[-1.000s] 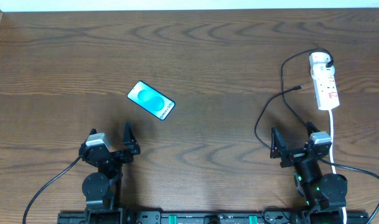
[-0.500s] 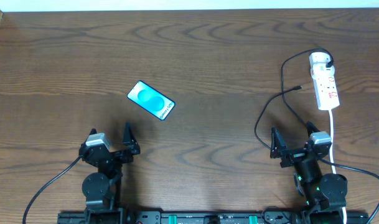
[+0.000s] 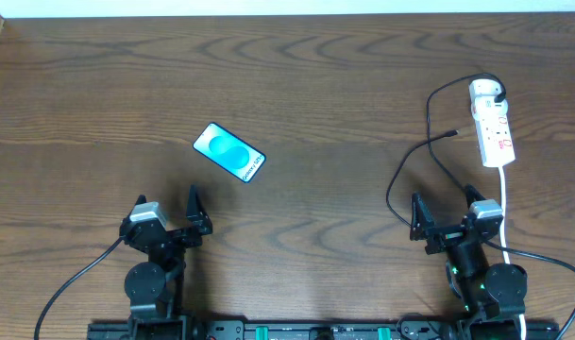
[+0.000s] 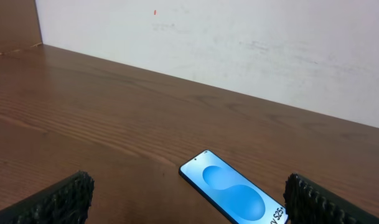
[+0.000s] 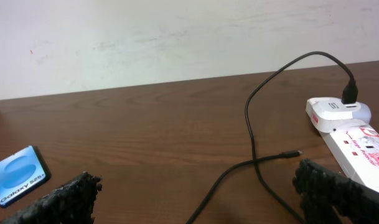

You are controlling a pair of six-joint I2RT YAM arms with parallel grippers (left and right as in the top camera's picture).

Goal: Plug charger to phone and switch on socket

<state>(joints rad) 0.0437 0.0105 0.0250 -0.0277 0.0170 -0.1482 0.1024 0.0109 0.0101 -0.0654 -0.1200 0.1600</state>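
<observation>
The phone point(image 3: 229, 153) lies flat left of the table's middle, its cyan screen up; it shows in the left wrist view point(image 4: 233, 195) and far left in the right wrist view point(image 5: 18, 175). The white socket strip point(image 3: 493, 130) lies at the far right, a white plug point(image 3: 486, 92) in its far end. The thin black charger cable point(image 3: 400, 175) loops from that plug, its connector tip point(image 3: 453, 133) lying loose left of the strip, also in the right wrist view point(image 5: 293, 153). My left gripper point(image 3: 170, 214) is open and empty, near the phone. My right gripper point(image 3: 446, 214) is open and empty, over the cable loop.
A thick white cord point(image 3: 505, 203) runs from the strip toward the right arm's base. A pale wall point(image 4: 239, 43) stands behind the table's far edge. A wooden side panel point(image 4: 14, 25) rises at the far left corner.
</observation>
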